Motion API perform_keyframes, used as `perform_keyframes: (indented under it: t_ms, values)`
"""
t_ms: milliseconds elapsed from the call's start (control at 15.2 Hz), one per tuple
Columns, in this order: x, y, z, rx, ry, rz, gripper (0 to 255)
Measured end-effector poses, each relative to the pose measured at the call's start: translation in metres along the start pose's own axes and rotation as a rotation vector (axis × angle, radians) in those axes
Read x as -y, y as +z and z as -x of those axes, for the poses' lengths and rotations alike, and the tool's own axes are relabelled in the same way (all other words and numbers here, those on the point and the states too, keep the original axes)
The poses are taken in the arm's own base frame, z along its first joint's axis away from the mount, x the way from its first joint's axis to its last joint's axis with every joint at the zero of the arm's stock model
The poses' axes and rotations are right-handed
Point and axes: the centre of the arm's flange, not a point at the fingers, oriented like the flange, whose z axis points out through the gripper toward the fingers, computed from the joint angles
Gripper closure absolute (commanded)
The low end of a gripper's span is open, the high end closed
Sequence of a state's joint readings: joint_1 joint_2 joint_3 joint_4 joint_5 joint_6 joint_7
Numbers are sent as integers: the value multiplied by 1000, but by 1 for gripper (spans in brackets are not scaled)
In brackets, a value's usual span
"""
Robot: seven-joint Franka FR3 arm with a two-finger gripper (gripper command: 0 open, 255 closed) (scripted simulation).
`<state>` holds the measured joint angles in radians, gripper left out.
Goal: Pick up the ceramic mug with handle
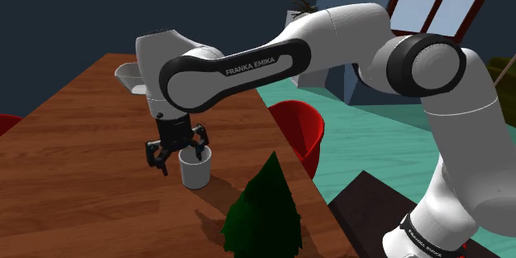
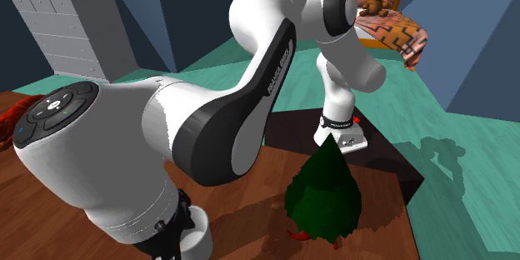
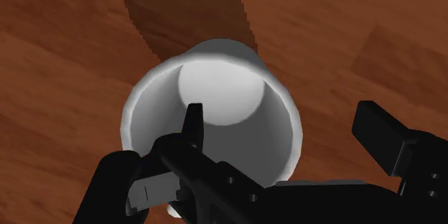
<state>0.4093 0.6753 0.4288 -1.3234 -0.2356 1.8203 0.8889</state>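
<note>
Gripper at the mug, no lift yet.
The white mug [image 1: 197,174] stands on the wooden table [image 1: 74,157], a green tree [image 1: 263,215] at its 4 o'clock. The gripper [image 1: 178,156] has its fingers apart, straddling the rim; closing and lifting are left.

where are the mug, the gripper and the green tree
mug [image 1: 197,176], shoulder view, on its white side wall
gripper [image 1: 182,160], shoulder view, midway between its fingertips
green tree [image 2: 325,185], second exterior view, middle of its foliage
</note>
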Motion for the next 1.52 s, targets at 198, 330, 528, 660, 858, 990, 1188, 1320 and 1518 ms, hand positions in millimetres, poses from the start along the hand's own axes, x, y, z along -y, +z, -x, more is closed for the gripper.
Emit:
perform_keyframes:
  t_ms: [198,330,528,660,858,990,1188,1320,1518]
  values:
    - [1,6,-1,0,0,0,255]
    - [2,7,0,0,0,0,255]
    - [2,7,0,-1,0,-1,255]
    - [2,7,0,-1,0,-1,255]
    - [1,4,-1,0,0,-1,255]
    - [1,-3,0,0,0,0,255]
    - [0,-18,1,0,0,-1,255]
    - [0,-29,3,0,0,-1,255]
    - [-2,-45,4,0,0,-1,255]
